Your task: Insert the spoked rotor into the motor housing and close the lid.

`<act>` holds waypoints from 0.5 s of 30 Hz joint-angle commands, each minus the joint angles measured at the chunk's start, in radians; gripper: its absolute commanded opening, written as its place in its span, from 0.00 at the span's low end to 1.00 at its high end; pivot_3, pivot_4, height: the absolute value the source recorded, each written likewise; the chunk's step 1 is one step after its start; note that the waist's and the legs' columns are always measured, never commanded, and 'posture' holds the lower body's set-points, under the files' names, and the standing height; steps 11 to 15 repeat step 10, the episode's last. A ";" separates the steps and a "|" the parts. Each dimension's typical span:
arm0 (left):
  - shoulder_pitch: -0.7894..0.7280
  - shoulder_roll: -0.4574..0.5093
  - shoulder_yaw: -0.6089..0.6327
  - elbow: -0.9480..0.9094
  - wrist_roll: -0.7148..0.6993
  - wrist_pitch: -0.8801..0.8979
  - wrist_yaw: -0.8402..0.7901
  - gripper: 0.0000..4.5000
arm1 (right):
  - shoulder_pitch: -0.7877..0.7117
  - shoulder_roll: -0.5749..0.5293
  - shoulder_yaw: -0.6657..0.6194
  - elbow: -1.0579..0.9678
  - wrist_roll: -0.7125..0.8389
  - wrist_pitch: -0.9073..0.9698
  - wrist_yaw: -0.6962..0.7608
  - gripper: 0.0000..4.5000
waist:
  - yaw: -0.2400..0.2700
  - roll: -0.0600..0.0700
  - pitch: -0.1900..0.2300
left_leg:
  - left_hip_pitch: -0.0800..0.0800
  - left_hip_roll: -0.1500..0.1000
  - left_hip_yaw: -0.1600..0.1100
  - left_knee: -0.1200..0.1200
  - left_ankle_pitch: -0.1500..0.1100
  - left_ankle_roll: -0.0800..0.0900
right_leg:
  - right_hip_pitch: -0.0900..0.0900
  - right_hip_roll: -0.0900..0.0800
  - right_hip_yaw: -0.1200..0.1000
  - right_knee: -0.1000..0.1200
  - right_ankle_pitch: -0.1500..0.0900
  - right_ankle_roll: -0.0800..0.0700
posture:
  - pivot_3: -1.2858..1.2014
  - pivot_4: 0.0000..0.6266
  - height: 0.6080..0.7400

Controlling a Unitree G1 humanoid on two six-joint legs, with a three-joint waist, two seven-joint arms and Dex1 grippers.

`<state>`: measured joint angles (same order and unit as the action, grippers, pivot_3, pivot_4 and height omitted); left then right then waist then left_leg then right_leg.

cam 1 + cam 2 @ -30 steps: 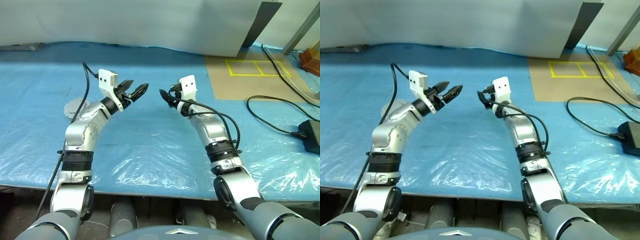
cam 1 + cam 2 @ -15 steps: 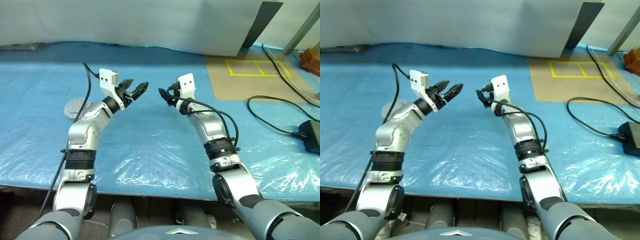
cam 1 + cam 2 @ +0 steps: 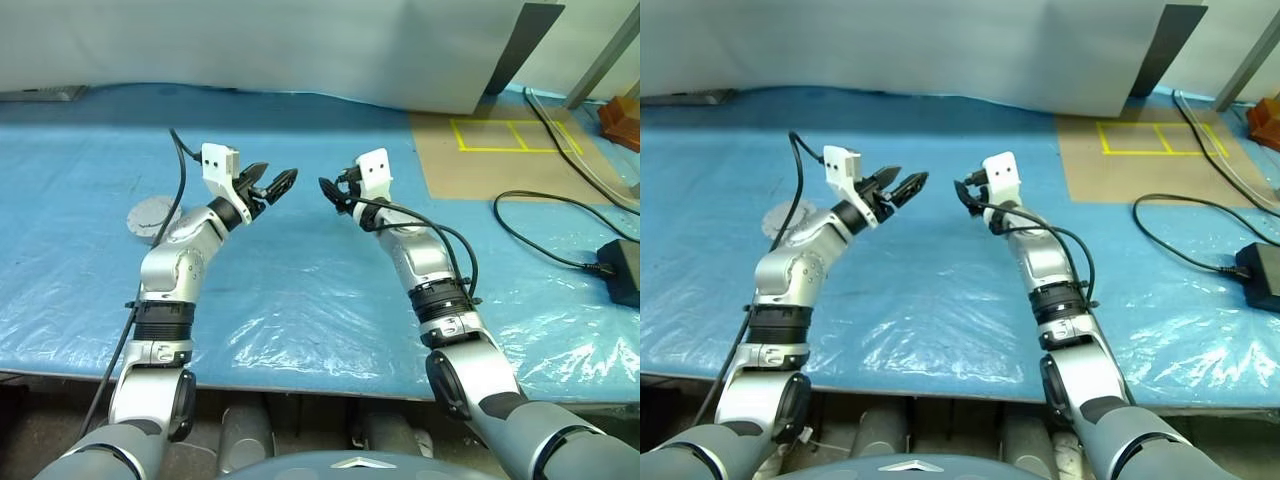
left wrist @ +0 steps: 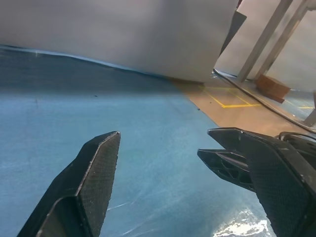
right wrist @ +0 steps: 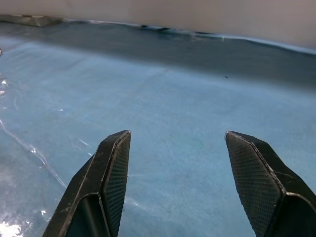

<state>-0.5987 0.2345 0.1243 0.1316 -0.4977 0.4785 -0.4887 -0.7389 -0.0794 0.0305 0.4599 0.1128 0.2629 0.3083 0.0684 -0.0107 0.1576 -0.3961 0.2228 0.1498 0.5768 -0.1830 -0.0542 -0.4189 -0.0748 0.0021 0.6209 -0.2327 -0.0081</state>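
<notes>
The motor housing is a flat, pale grey round disc lying on the blue sheet at the left, partly behind my left arm's black cable. My left gripper is held above the table to the right of it, open and empty, pointing toward the middle. My right gripper faces it from a short gap away, also open with nothing between its fingers. The left wrist view looks past the left gripper at bare blue sheet. The right wrist view shows the same beyond the right gripper. The spoked rotor is out of view.
A blue sheet under clear wrinkled plastic covers the table. At the back right lies a brown board with yellow tape squares. Black cables and a black power brick sit at the right edge. A white panel stands along the back.
</notes>
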 commanded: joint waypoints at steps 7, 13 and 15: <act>-0.030 0.000 -0.023 -0.015 0.010 -0.006 -0.043 0.90 | 0.021 -0.011 -0.013 -0.087 0.003 0.000 -0.015 0.71 | 0.000 0.000 0.000 | 0.000 0.000 0.000 0.000 0.000 0.000 | 0.000 0.000 0.000 0.000 0.000 0.000 | 0.52 0.24 1.00; -0.043 -0.009 -0.010 0.015 0.015 -0.012 -0.022 0.90 | 0.035 -0.011 -0.019 -0.090 -0.001 0.013 -0.032 0.71 | 0.000 0.000 0.000 | 0.000 0.000 0.000 0.000 0.000 0.000 | 0.000 0.000 0.000 0.000 0.000 0.000 | 0.52 0.24 1.00; -0.043 -0.009 -0.010 0.015 0.015 -0.012 -0.022 0.90 | 0.035 -0.011 -0.019 -0.090 -0.001 0.013 -0.032 0.71 | 0.000 0.000 0.000 | 0.000 0.000 0.000 0.000 0.000 0.000 | 0.000 0.000 0.000 0.000 0.000 0.000 | 0.52 0.24 1.00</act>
